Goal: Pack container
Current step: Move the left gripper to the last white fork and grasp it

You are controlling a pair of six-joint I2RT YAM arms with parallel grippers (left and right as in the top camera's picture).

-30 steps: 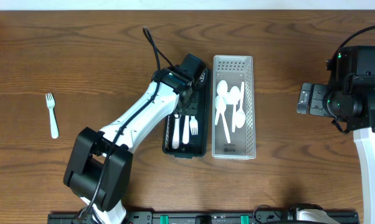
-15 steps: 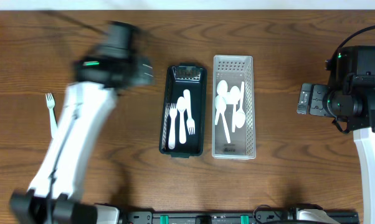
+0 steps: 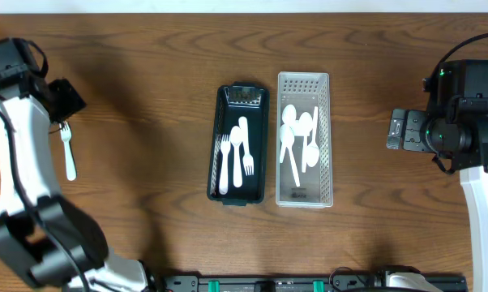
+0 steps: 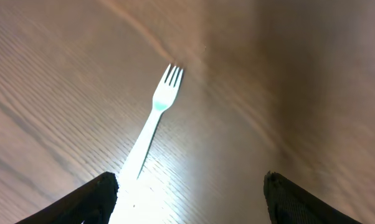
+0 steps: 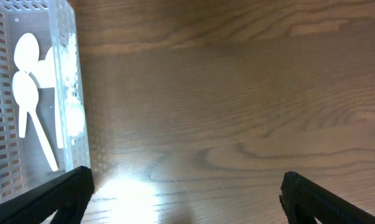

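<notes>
A white plastic fork (image 3: 68, 152) lies alone on the wooden table at the far left; it also shows in the left wrist view (image 4: 151, 121). My left gripper (image 3: 66, 99) is open and empty, high above the fork's tines end; its fingertips (image 4: 187, 194) show in the wrist view. A black tray (image 3: 263, 122) in the middle holds several white forks (image 3: 237, 154). A clear perforated bin (image 3: 328, 113) beside it holds several white spoons (image 3: 299, 138), also seen in the right wrist view (image 5: 28, 93). My right gripper (image 5: 184, 193) is open and empty over bare table, right of the bin.
The right arm's body (image 3: 463, 113) hangs over the table's right side. The clear bin's wall (image 5: 63, 68) stands at the left edge of the right wrist view. Wood table surface (image 3: 147, 65) lies between the lone fork and the trays.
My left arm has swung from over the black tray to the far left, above the lone fork. The tray's forks are now uncovered. The right arm has not moved.
</notes>
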